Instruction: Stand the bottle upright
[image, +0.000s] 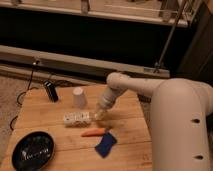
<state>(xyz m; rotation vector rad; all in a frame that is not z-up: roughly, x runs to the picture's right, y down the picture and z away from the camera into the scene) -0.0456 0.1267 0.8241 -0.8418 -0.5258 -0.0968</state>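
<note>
A wooden table (125, 135) is seen, with the robot's white arm (150, 90) reaching in from three o'clock. A black dish (33, 150) lies at seven o'clock, a blue cloth (105, 144) at five, a white cup (79, 97) toward eleven, a dark can (50, 91) beyond it. The bottle (76, 118) lies on its side near the centre, an orange stick (93, 132) just below it. The gripper (98, 115) is set at the bottle's three o'clock end, its fingers drawn together; a hold on the bottle cannot be confirmed. The tipping step is judged under way: a lift and rotation of that end would be called for next.
</note>
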